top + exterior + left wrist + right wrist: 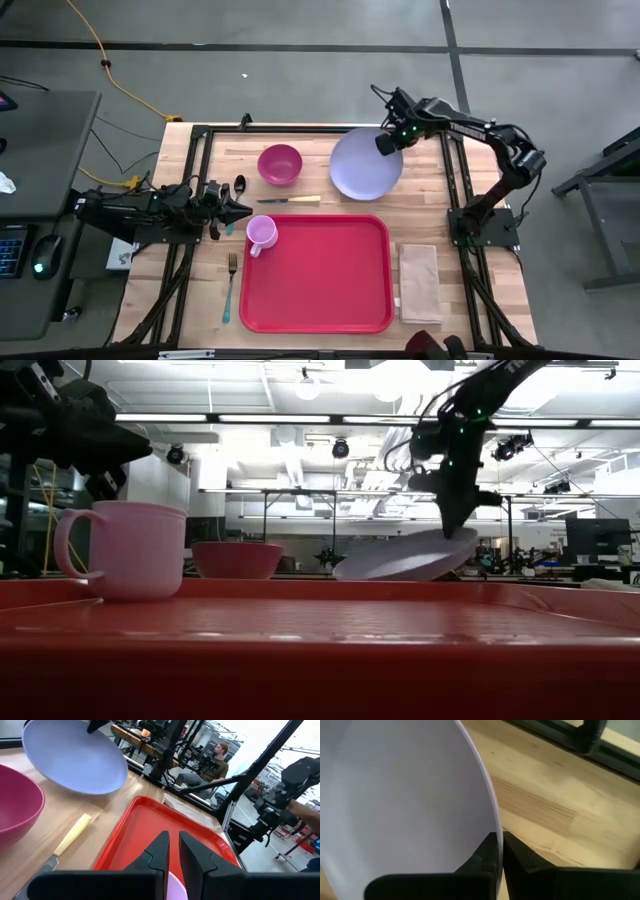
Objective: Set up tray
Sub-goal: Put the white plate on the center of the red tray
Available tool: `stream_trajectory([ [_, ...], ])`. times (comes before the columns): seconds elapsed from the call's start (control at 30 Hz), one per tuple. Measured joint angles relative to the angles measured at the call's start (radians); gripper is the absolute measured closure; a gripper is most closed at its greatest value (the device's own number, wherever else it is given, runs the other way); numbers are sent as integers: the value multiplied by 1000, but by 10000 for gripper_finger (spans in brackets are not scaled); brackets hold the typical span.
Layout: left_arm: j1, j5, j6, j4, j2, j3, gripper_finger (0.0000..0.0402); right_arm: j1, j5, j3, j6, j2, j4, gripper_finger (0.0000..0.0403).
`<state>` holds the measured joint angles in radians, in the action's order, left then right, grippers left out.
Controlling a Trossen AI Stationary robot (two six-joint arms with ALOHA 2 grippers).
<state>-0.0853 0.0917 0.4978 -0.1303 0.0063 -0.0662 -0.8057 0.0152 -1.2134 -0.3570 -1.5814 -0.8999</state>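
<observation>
A lavender plate [366, 163] hangs tilted above the far side of the table, behind the red tray [320, 290]. My right gripper [388, 140] is shut on the plate's far rim, coming down from above. A pink cup [262, 234] stands upright on the tray's far left corner. My left gripper [238, 210] waits level at the table's left, just beyond the cup. Its fingers [162, 845] stand a narrow gap apart with nothing between them. My right gripper [499, 851] pinches the plate's rim [492, 832] at its far right part, one finger on the upper face and one beneath. The fingers slant steeply down from above. The plate [405, 557] tilts, its held edge high and its opposite edge low over the wood.
A magenta bowl [280, 164] sits left of the plate. A yellow-handled knife [290, 201] lies between the bowl and the tray. A fork [231, 285] lies left of the tray and a tan napkin [418, 282] right of it. A person sits beyond the table.
</observation>
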Motion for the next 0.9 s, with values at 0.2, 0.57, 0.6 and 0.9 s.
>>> stream_trajectory([
  [0.2, 0, -5, 0, 0, 0, 0, 328, 1, -51, -90, 0, 0, -73, 402],
  [0.57, 0, -54, 4, -1, 0, 1, 328, 2, -176, -176, -1, 1, -167, 402],
  [0.6, 0, -58, 3, -3, 0, 1, 328, 6, -192, -176, -1, 1, -178, 402],
  [0.9, 0, -111, 5, -13, 0, 1, 328, 108, -209, -176, -12, 1, -273, 403],
])
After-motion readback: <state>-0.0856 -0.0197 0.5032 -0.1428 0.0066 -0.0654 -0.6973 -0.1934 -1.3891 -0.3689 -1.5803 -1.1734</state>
